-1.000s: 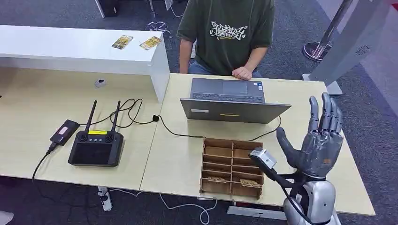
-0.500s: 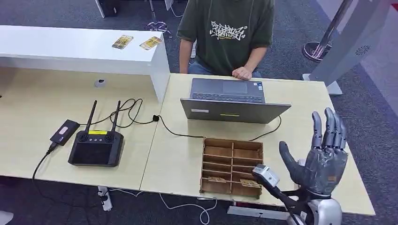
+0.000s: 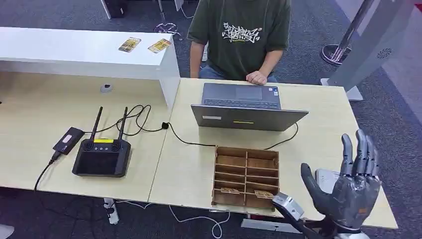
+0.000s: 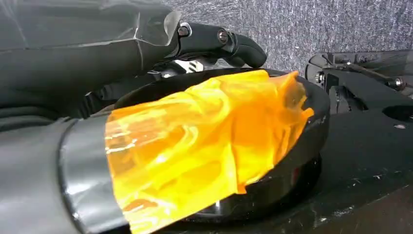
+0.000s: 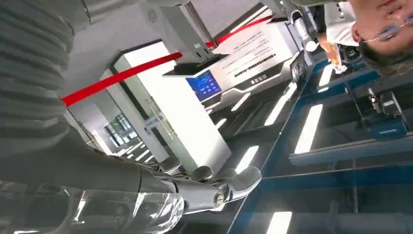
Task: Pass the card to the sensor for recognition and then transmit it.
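A laptop (image 3: pixel 247 107) stands just behind the wooden divider tray (image 3: pixel 245 177).

A light wooden table (image 3: pixel 189 169) carried an open grey laptop (image 3: pixel 244 107) at its far edge, a brown wooden divided tray (image 3: pixel 245 175) near its front edge and a white device (image 3: pixel 326 179) near the front right corner. The adjoining light wooden table (image 3: pixel 35 124) to the left carried a black controller with two antennas (image 3: pixel 102 154), a small black device (image 3: pixel 68 140), a small grey round object (image 3: pixel 105 88) and a black cable (image 3: pixel 149 122). On the raised white counter (image 3: pixel 74 55) behind it lay two yellow cards (image 3: pixel 130 44), side by side.
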You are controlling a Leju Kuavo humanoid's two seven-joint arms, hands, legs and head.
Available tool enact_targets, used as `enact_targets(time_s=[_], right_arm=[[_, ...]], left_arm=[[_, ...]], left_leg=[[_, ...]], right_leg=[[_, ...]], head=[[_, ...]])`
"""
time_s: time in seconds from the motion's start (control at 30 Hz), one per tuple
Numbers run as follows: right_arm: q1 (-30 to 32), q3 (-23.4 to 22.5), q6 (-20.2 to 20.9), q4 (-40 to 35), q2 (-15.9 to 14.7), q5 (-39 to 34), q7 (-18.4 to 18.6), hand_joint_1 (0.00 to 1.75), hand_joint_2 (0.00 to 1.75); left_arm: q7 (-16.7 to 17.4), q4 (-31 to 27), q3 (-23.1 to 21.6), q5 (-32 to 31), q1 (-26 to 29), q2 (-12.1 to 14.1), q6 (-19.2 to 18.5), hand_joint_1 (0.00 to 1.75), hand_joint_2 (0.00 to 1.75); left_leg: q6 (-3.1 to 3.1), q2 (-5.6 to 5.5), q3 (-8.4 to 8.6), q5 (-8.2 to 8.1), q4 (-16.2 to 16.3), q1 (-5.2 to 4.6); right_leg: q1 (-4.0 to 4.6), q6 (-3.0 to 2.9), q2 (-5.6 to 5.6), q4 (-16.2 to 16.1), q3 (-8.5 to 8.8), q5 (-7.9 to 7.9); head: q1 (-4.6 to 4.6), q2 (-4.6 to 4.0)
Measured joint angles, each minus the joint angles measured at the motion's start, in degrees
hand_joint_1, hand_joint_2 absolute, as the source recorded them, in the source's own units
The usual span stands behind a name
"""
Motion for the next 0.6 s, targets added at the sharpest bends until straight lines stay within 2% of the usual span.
enact_targets(time_s=[0.13, 0.47, 0.6], right_arm=[[1.6, -1.8, 0.0, -1.2, 2.1, -0.5, -2.1, 0.00, 1.75], [4.9, -4.0, 0.0, -2.2, 5.1, -0.7, -5.6, 0.00, 1.75], [6.0, -4.0, 0.0, -2.0, 5.4, -0.9, -4.7, 0.00, 1.75]], left_arm=[[0.0, 0.0, 0.0, 0.0, 0.0, 0.0, 0.0, 0.00, 0.00], [0.1, 0.0, 0.2, 0.0, 0.0, 0.0, 0.0, 0.00, 0.00], [0.4, 0.0, 0.5, 0.0, 0.0, 0.0, -0.1, 0.00, 0.00]], left_leg=[[0.00, 0.01, 0.00, 0.00, 0.0, 0.00], [0.01, 0.01, 0.01, -0.04, 0.0, 0.00], [0.03, 0.01, 0.00, -0.06, 0.0, 0.00]], right_leg=[[0.00, 0.00, 0.01, 0.0, 0.00, 0.00], [0.00, 0.00, 0.01, 0.0, 0.01, -0.01], [0.00, 0.00, 0.00, 0.0, 0.01, -0.02]], head=[[0.00, 0.00], [0.00, 0.00], [0.00, 0.00]])
